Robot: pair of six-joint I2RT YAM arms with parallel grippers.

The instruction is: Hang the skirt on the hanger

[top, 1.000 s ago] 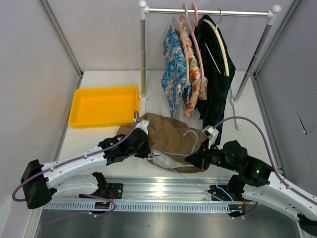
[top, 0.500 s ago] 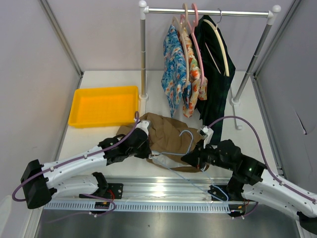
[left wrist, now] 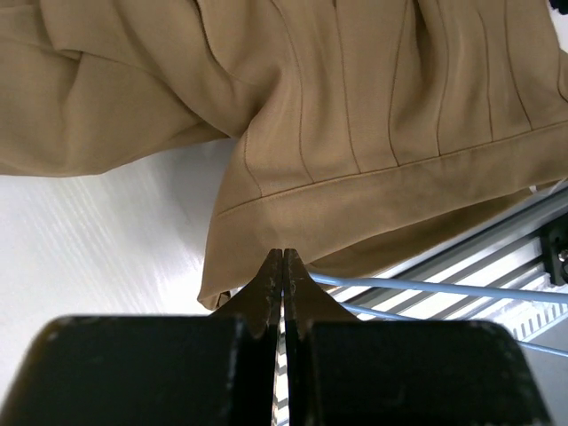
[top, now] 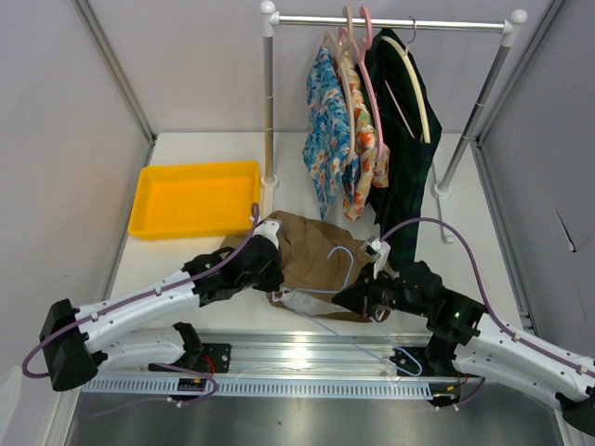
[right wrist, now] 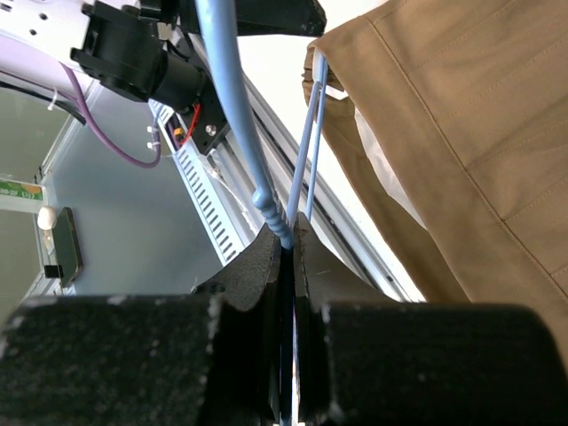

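- The bench carries everything. The task's things lie at its near edge, between the two arms.
- The clothes rail stands at the back. It holds floral garments and a dark green one on pink and cream hangers, well apart from the work.
- The yellow tray sits far left, with nothing visible in it.
- The skirt lies crumpled on the bench, right of the tray. Its near hem reaches the bench edge.
- The hanger has its hook over the skirt. Its wires run leftward along the near edge, long axis roughly across the bench, and one end meets the skirt's near-left corner.
- The right gripper has its fingers clenched on a hanger wire at the skirt's right side.
- The left gripper has its fingers pressed together on what looks like the skirt's hem. The blue wires pass just beside the tips.
- The coming move likely turns on this: the hanger's left end lies at the hem the left arm pinches, so the right arm must push leftward into that opening.
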